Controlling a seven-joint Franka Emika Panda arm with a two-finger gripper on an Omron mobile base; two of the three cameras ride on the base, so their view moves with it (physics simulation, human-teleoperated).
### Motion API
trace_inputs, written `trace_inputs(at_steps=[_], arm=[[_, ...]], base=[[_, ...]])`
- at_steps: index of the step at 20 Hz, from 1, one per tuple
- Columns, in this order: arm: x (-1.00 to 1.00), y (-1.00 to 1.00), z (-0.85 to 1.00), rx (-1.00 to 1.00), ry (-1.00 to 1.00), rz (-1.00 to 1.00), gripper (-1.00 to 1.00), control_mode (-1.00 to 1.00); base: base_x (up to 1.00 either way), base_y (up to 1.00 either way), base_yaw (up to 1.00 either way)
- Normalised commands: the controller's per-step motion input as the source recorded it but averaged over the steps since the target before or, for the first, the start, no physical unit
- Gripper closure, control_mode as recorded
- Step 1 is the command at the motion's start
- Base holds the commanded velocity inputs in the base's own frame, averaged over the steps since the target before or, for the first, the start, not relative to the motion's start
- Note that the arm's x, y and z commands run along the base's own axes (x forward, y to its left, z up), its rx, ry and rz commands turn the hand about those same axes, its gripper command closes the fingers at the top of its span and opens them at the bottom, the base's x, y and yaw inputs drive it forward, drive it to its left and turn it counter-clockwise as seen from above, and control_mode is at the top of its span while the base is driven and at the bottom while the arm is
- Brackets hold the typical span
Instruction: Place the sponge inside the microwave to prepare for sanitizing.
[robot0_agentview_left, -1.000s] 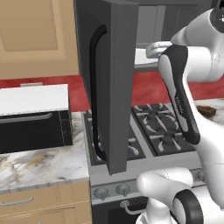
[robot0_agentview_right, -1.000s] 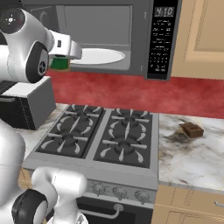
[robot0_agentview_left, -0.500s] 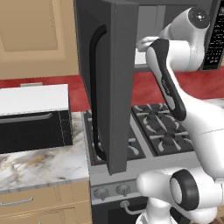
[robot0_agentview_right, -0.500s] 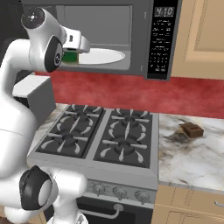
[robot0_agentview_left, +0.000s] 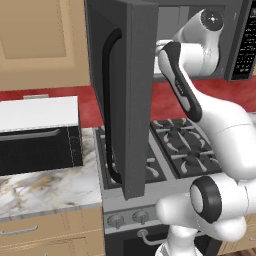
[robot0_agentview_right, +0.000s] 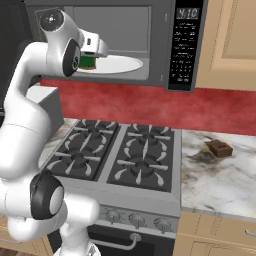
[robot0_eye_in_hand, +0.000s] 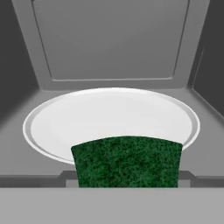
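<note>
Sponge held at the mouth of the open microwave

The gripper (robot0_agentview_right: 90, 56) is clamped on the green sponge (robot0_eye_in_hand: 127, 162), just over the front edge of the white round plate (robot0_eye_in_hand: 109, 118) inside the microwave (robot0_agentview_right: 165, 45). The microwave door (robot0_agentview_left: 125, 95) stands swung wide above the stove (robot0_agentview_right: 125, 160). A small brown object (robot0_agentview_right: 218, 148) lies on the counter beside the stove.
</note>
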Motion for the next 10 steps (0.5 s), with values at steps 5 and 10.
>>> trace_inputs(at_steps=[5,10], arm=[[0.16,0.0,-0.15,0.0,0.0,0.0,1.0,-1.0],[0.2,0.0,-0.15,0.0,0.0,0.0,1.0,-1.0]], base=[[0.0,0.0,0.0],[0.0,0.0,0.0]])
